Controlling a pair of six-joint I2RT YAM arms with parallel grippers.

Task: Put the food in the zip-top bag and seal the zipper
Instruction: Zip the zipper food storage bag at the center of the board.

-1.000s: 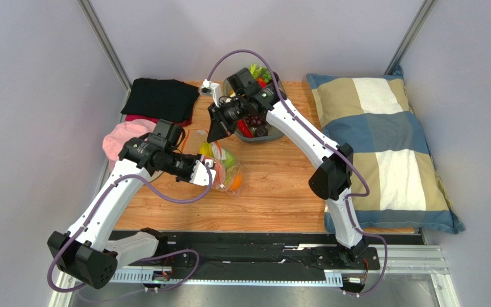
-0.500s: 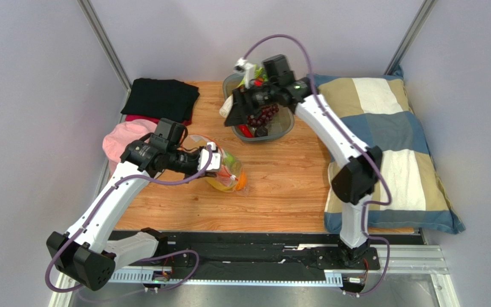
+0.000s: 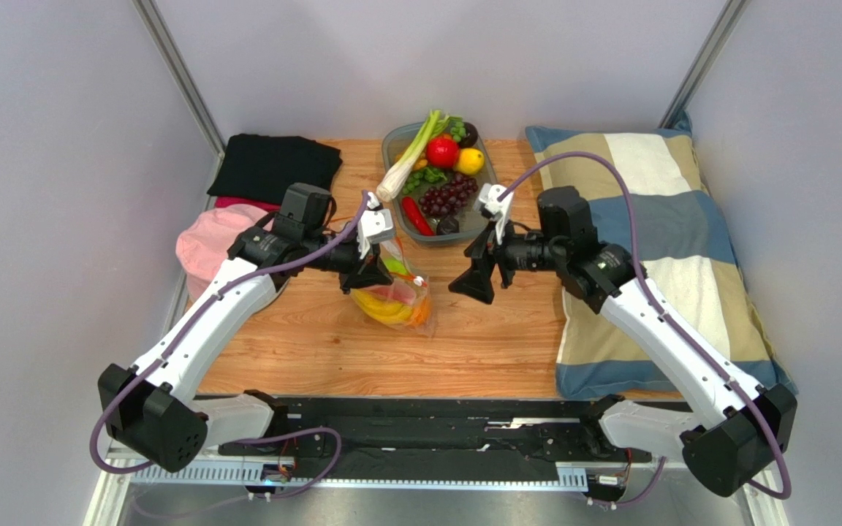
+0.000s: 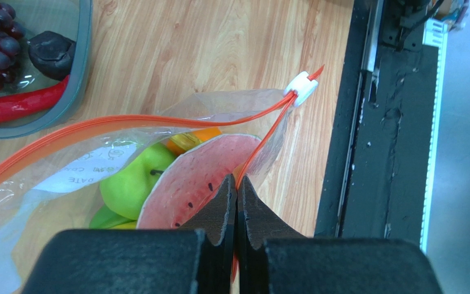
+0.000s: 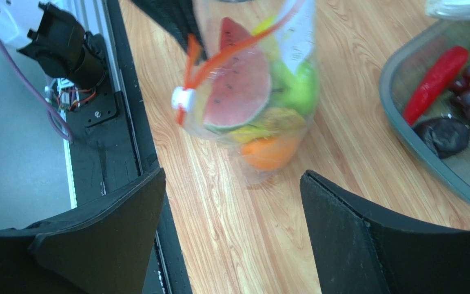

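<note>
The clear zip-top bag (image 3: 400,296) hangs over the wooden table, and my left gripper (image 3: 357,271) is shut on its upper edge. In the left wrist view the jaws (image 4: 237,184) pinch the orange-red zipper (image 4: 158,117). The zipper's two strips stand apart and meet at the white slider (image 4: 300,89). Inside lie the watermelon slice (image 4: 188,184), green apple (image 4: 130,177) and orange (image 5: 271,152). My right gripper (image 3: 469,283) is open just right of the bag. Its fingers (image 5: 232,174) are wide apart and empty, and they face the bag (image 5: 299,43).
A grey tray (image 3: 390,136) at the back holds grapes, a red chilli, a tomato, a lemon and a leek. A checked pillow (image 3: 656,252) lies at the right. Pink (image 3: 208,241) and black (image 3: 277,167) cloths lie at the left. A black rail (image 3: 425,422) runs along the near edge.
My right arm has swung from over the tray back to the bag's right side, and its gripper has opened. My left gripper has carried the bag right and towards the tray.
</note>
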